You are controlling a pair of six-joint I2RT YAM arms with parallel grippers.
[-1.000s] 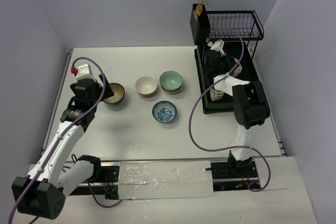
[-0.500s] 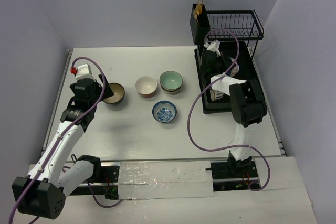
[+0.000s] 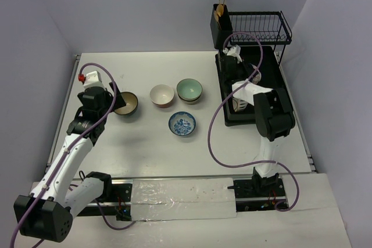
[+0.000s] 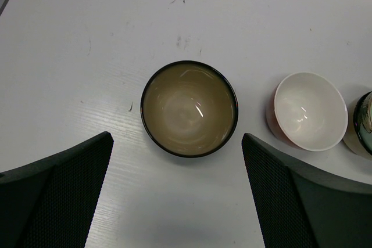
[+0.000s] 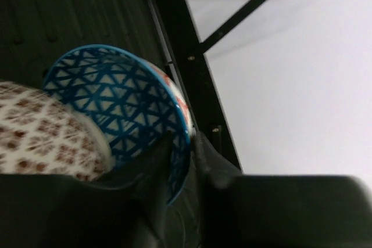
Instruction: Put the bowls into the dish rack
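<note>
Four bowls stand on the table: a tan dark-rimmed bowl (image 3: 126,103), a white bowl with red outside (image 3: 162,94), a mint green bowl (image 3: 189,89) and a blue patterned bowl (image 3: 182,124). My left gripper (image 3: 110,100) is open and hovers just short of the tan bowl (image 4: 189,108), which lies between the jaws' line and ahead of them. My right gripper (image 5: 185,140) is inside the black dish rack (image 3: 223,94), opening around the rim of a blue triangle-patterned bowl (image 5: 116,97). A brown-white patterned bowl (image 5: 40,132) lies against it.
A black cutlery holder with gold forks (image 3: 221,18) stands at the rack's back left. The rack has a raised wire basket (image 3: 264,27) at the back. The white bowl (image 4: 307,110) and the green bowl's edge (image 4: 365,123) lie right of the tan bowl.
My right gripper has shifted a little toward the back left of the rack with the bowl in it. The left arm has not moved.
</note>
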